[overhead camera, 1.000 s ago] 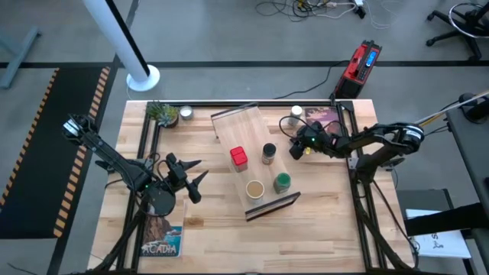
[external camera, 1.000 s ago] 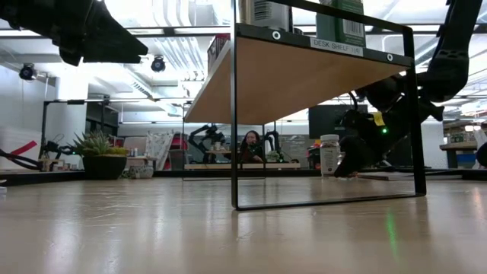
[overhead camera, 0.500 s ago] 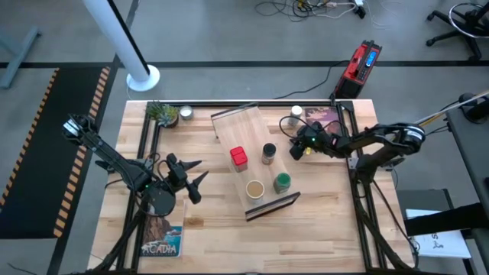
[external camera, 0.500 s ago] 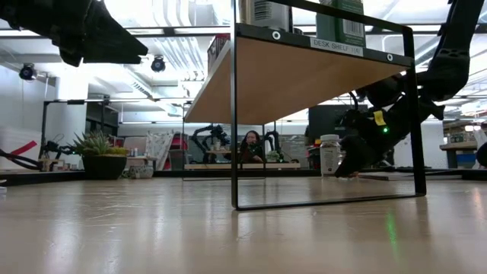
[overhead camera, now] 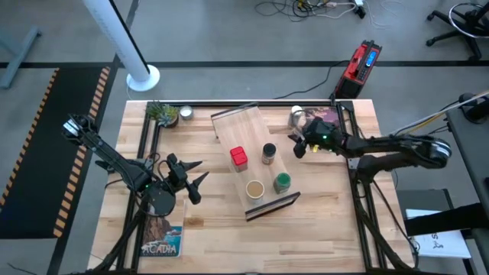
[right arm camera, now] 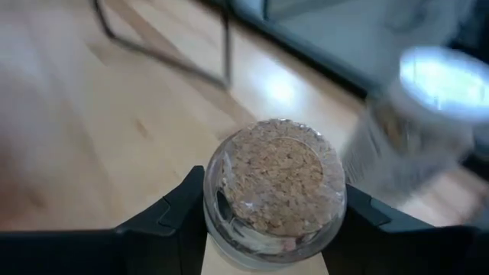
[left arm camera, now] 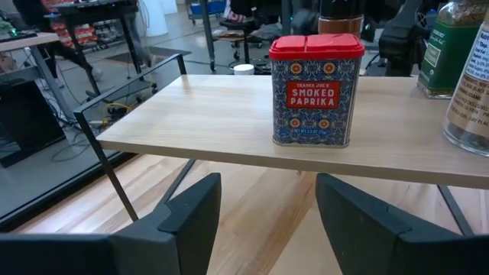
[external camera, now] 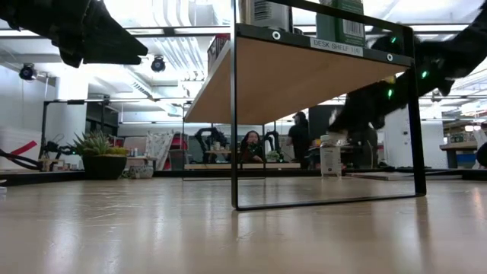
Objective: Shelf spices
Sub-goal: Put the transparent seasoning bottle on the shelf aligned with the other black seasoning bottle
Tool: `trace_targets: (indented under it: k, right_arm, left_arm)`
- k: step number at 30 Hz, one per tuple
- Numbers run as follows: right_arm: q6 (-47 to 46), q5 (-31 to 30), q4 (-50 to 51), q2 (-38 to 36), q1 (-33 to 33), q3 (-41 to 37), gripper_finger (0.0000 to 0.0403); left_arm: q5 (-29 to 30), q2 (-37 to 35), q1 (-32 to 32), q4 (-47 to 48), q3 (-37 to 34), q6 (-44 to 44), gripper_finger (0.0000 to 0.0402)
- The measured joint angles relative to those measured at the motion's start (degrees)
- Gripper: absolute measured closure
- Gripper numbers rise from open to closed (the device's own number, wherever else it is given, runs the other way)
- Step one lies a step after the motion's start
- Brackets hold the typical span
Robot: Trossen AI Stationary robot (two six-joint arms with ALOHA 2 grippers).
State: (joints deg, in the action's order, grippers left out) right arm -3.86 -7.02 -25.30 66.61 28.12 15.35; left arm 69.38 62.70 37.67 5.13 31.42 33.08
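Beside the long light-wood shelf [overhead camera: 250, 160], our right gripper [overhead camera: 299, 147] has just lifted the small cork-topped glass jar [right arm camera: 273, 187], fingers pinching it, approx. ready for shelving. Left gripper [overhead camera: 192, 178] waits spread, w/ nothing.

Four spices [overhead camera: 260, 170] stand on the shelf [overhead camera: 238, 127], a fifth beside it.

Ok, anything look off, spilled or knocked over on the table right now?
Nothing stands out. Four spices, including the red tin, stand upright on the shelf. The right gripper holds a small jar beside the shelf; the white-capped jar stands upright nearby.
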Motion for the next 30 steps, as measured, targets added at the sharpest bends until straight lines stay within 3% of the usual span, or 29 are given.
trace_targets:
  k: [6,13,18,22,30]
  right_arm:
    - [-0.5,6.3,-0.3,-11.0,0.0,0.7,0.0232]
    - [1.8,12.6,0.1,-15.6,0.0,3.4,0.0230]
    - [5.3,19.8,0.3,-13.7,0.0,7.5,0.0231]
    - [8.5,20.0,1.7,-9.8,0.1,13.4,0.0223]
    - [15.9,21.4,15.4,2.7,0.0,30.4,0.0230]
  left_arm:
    - [0.0,0.0,0.0,0.0,0.0,0.3,0.0198]
    - [0.0,0.0,0.0,-0.1,0.0,0.5,0.0198]
    - [0.2,0.0,-0.1,-0.3,0.0,0.5,0.0198]
    - [0.3,0.0,-0.4,-0.6,0.1,0.4,0.0198]
    - [0.2,0.0,-0.4,-1.2,0.4,-1.2,0.0198]
